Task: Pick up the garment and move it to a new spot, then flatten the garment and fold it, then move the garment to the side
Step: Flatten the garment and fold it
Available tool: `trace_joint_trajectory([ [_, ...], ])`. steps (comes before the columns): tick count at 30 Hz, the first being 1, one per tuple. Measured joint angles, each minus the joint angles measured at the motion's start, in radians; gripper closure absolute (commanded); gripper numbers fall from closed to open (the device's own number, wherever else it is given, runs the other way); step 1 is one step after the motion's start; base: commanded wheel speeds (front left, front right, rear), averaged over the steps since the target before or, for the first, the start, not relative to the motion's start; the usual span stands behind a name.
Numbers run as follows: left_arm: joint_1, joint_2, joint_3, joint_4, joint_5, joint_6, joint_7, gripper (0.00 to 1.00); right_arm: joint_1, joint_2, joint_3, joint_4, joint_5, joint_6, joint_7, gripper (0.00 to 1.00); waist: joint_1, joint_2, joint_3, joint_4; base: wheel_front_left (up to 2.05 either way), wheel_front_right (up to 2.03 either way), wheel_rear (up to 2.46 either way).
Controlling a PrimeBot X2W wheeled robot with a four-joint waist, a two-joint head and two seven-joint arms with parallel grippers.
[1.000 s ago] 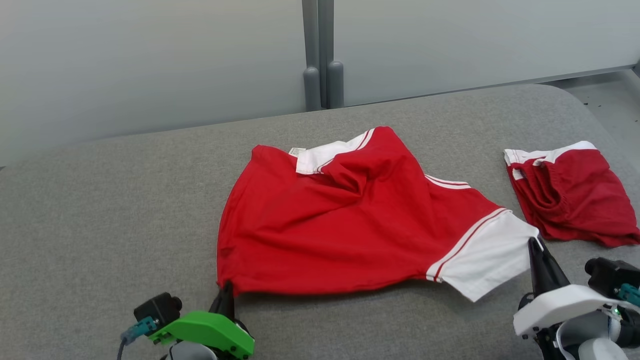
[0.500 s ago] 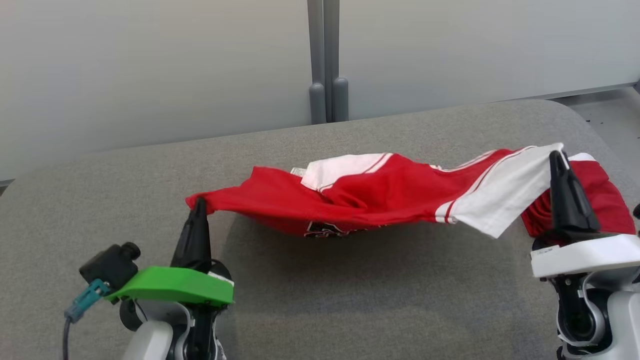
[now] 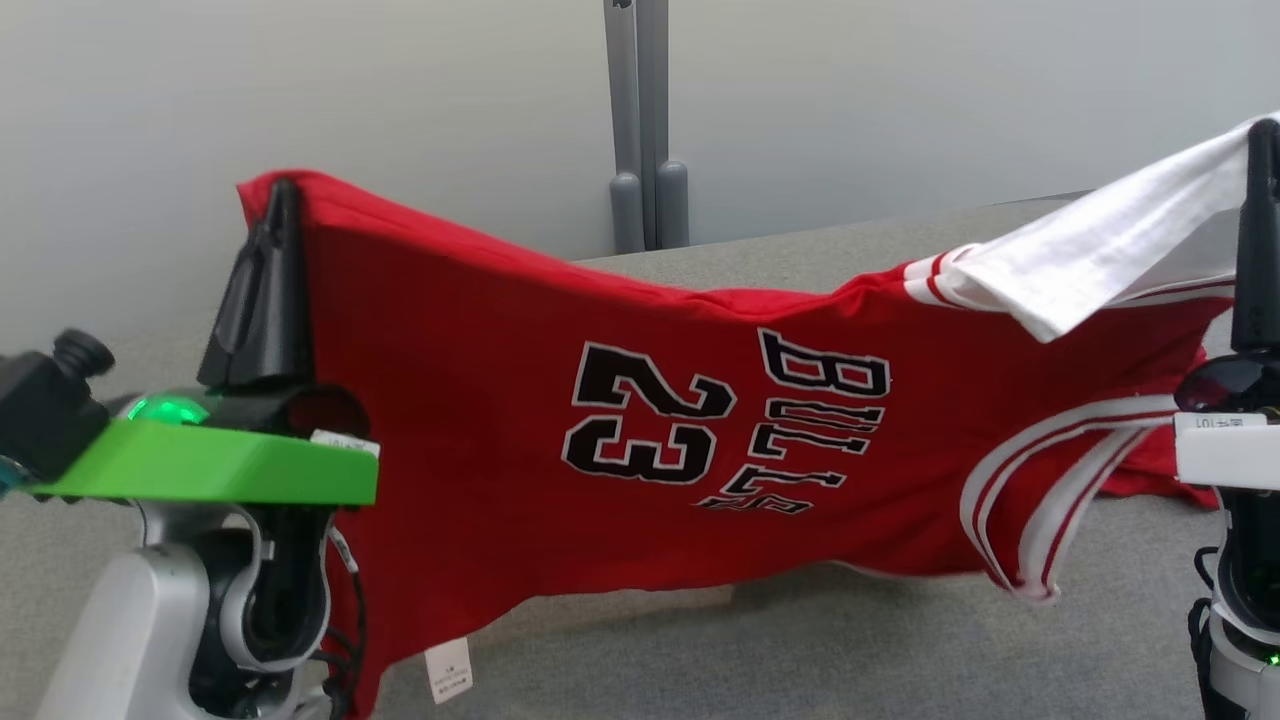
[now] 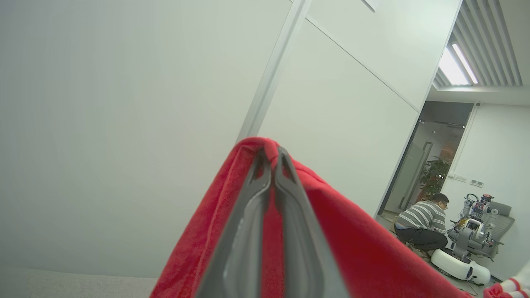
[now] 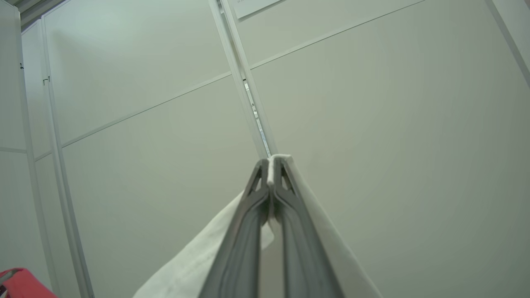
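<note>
Two clenched grips on the garment (image 3: 500, 420): left tool (image 3: 283, 192) at 9 o'clock, right tool (image 3: 1266, 132) at 3. Reads as the carry step; next, you should lower it taut onto the surface (image 3: 700, 645).

Setting: robotics lab in an office building
Walls: pale partition panels (image 5: 372, 124); slatted ceiling (image 4: 492, 41) with strip light (image 4: 457, 66)
Background: person (image 4: 422, 223) crouched beside another wheeled robot (image 4: 459, 258); potted plant (image 4: 434, 176)
Work surface: grey felt-covered table (image 3: 700, 650)

Red Bulls jersey (image 3: 480, 330), black "BULLS 23" print turned sideways, white sleeve with red stripes. Hangs spread between the grippers: red corner pinched in left gripper (image 3: 283, 190), white sleeve edge in right gripper (image 3: 1265, 130). White care tag (image 3: 447, 670) dangles below left gripper.
</note>
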State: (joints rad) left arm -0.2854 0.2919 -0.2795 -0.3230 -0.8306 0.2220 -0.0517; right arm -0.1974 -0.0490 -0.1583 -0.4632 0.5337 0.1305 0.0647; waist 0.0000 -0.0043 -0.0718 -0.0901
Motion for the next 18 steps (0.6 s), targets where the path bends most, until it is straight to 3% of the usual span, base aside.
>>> trace_joint_trajectory([
  [7, -0.096, 0.044, 0.006, -0.005, 0.023, 0.012, 0.061, 1.00, -0.059, 0.000, -0.009, -0.012, -0.011, 0.000, 0.052, 1.00, 0.0000, 0.0000, 0.025, -0.001, 0.00, 0.00, 0.00],
  [18, -0.334, 0.081, -0.021, 0.248, 0.048, -0.053, 0.124, 1.00, -0.320, 0.000, 0.078, 0.202, -0.089, 0.000, 0.091, 1.00, 0.0000, 0.0000, 0.126, -0.008, 0.00, 0.00, 0.00],
])
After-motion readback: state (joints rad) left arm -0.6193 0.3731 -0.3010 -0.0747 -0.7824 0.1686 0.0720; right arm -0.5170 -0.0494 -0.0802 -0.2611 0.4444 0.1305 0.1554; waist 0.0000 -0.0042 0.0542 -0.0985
